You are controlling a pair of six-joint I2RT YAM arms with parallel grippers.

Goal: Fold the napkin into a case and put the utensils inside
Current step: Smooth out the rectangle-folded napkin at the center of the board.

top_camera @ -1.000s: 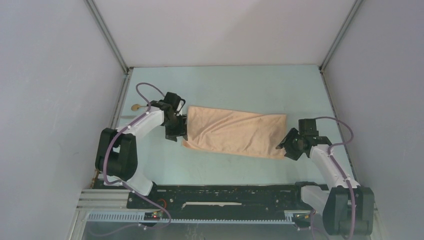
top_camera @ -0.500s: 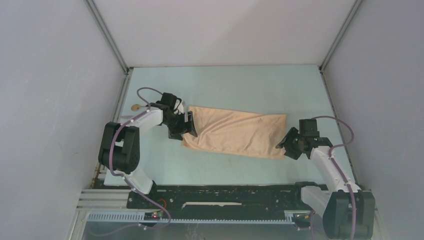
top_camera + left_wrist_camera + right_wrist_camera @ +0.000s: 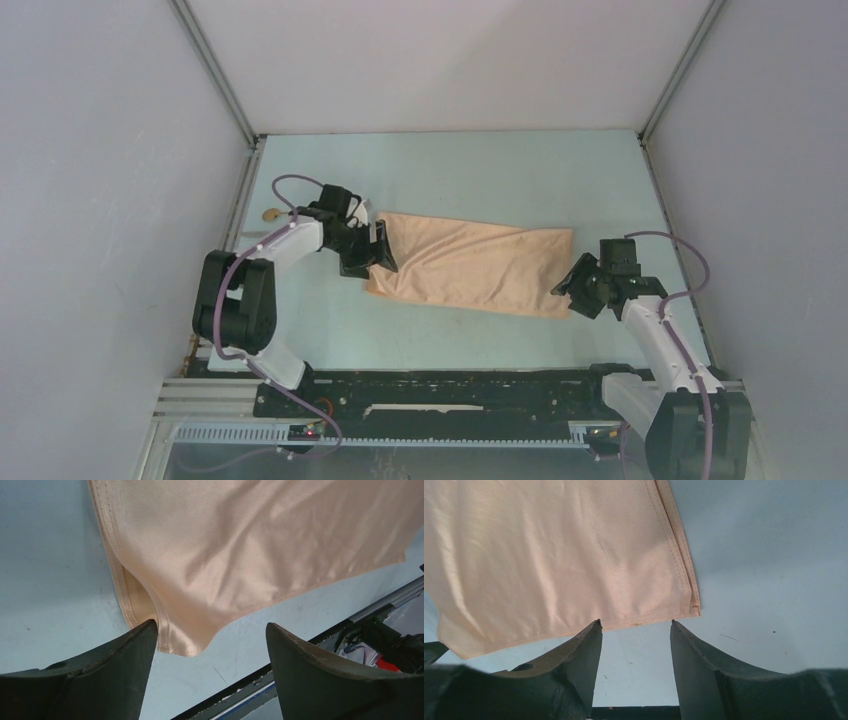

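The peach napkin (image 3: pixel 470 265) lies folded into a flat oblong in the middle of the table. My left gripper (image 3: pixel 379 250) is open at its left end. In the left wrist view one fingertip (image 3: pixel 150 627) touches the layered near-left corner of the napkin (image 3: pixel 250 545). My right gripper (image 3: pixel 570 290) is open at the napkin's near right corner. In the right wrist view its fingertips (image 3: pixel 596 625) stand at the hemmed edge of the napkin (image 3: pixel 554 555). A gold spoon bowl (image 3: pixel 271 213) shows by the left wall, its handle mostly behind the left arm. The silvery utensil is partly in view by the left wall.
A black rail (image 3: pixel 450 390) runs along the near table edge and also shows in the left wrist view (image 3: pixel 380 610). White enclosure walls close in the table on the left, right and back.
My left gripper has swung right onto the napkin's left end and turned. The right gripper has barely shifted. The napkin has not moved.
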